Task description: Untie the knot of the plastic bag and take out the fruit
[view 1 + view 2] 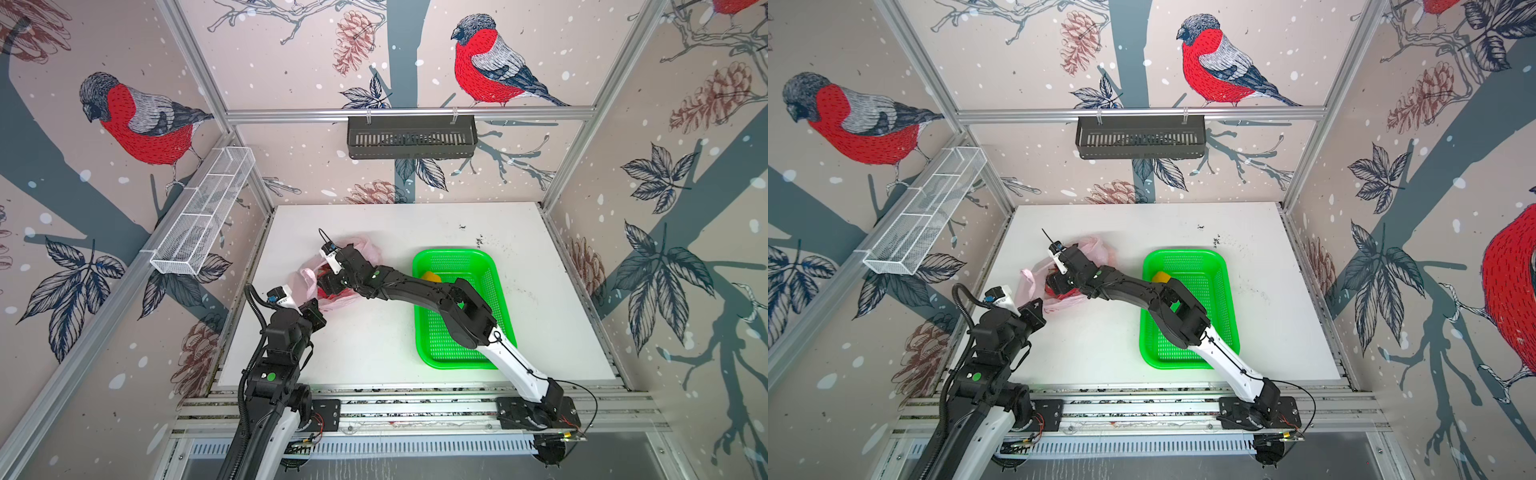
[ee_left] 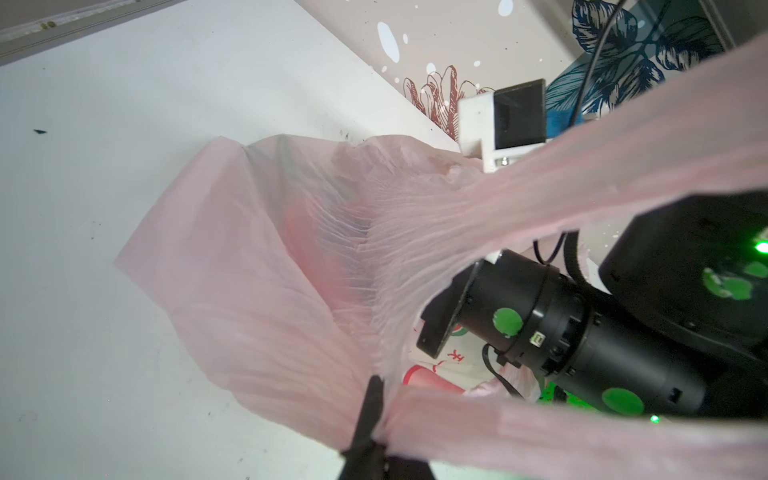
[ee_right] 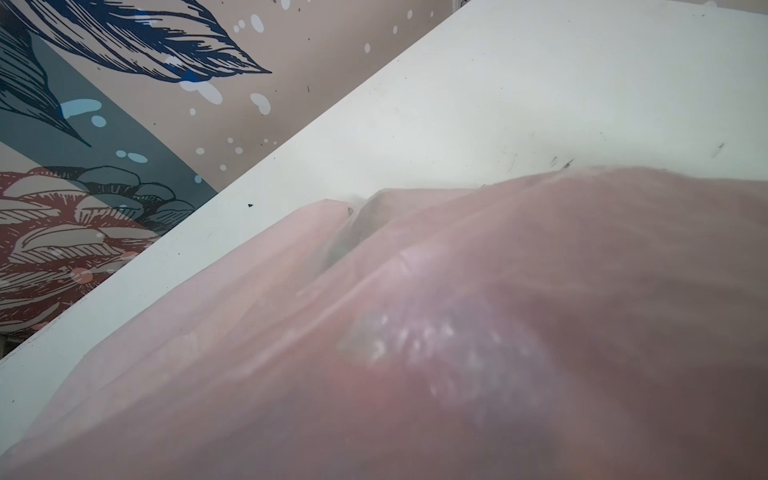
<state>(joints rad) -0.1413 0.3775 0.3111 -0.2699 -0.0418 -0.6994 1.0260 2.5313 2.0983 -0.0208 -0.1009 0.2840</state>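
The pale pink plastic bag (image 1: 365, 249) (image 1: 1096, 247) lies left of the middle of the white table, its mouth pulled open. My left gripper (image 2: 380, 399) (image 1: 309, 301) is shut on a gathered strip of the bag (image 2: 270, 270) at its near edge. The right gripper (image 1: 326, 286) (image 1: 1057, 284) reaches across into the bag's mouth; pink film (image 3: 540, 291) covers its camera and hides its jaws. Something red (image 3: 374, 374) shows blurred through the plastic. One yellow-orange fruit (image 1: 430, 276) (image 1: 1160, 276) lies in the green basket. The knot is out of view.
The green perforated basket (image 1: 419, 332) (image 1: 1144, 332) stands right of the bag, and my right arm stretches across over it. A black slotted basket (image 1: 411, 137) hangs on the back wall. A white wire shelf (image 1: 203, 216) is fixed to the left wall.
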